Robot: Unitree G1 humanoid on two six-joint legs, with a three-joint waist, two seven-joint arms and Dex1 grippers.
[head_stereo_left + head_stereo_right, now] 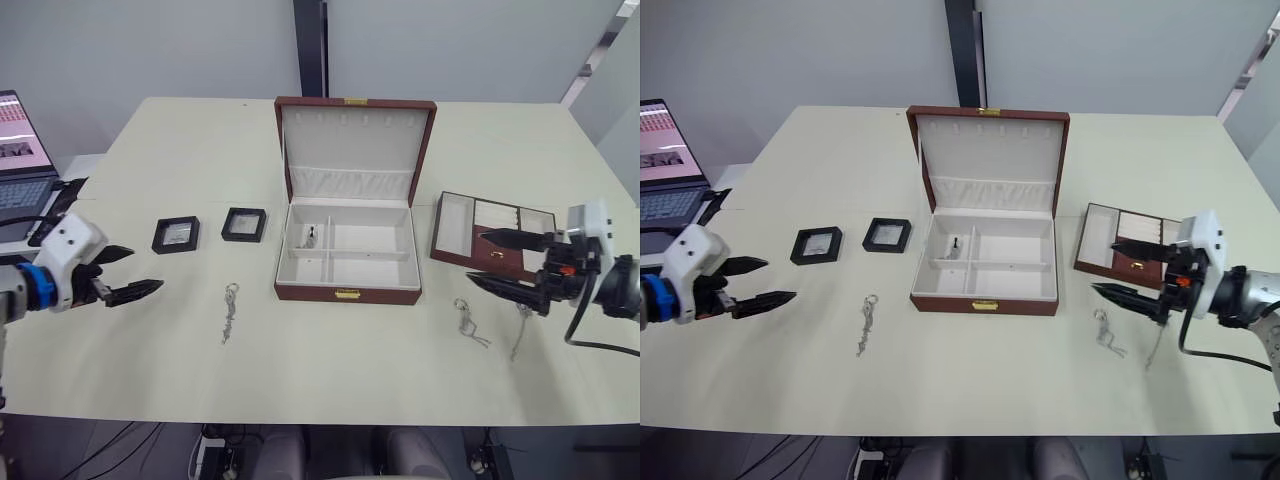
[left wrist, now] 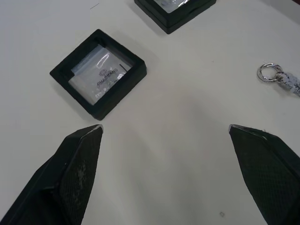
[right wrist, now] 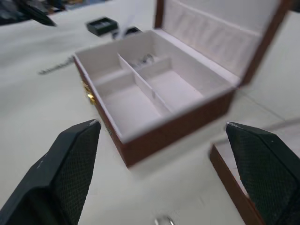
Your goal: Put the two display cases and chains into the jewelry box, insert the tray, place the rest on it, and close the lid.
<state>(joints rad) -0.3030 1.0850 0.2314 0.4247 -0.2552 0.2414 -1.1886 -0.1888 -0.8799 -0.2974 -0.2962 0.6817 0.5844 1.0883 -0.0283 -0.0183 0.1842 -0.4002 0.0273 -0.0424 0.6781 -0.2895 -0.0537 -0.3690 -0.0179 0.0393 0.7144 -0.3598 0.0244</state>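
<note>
Left claw (image 2: 164, 136) agape, display case (image 2: 98, 72) just beyond fingertips

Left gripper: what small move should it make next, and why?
Probably forward and down onto the nearer display case. The left gripper is open and empty, the case lies flat on the table just ahead of its fingertips, and neither case is in the open jewelry box yet.
</note>
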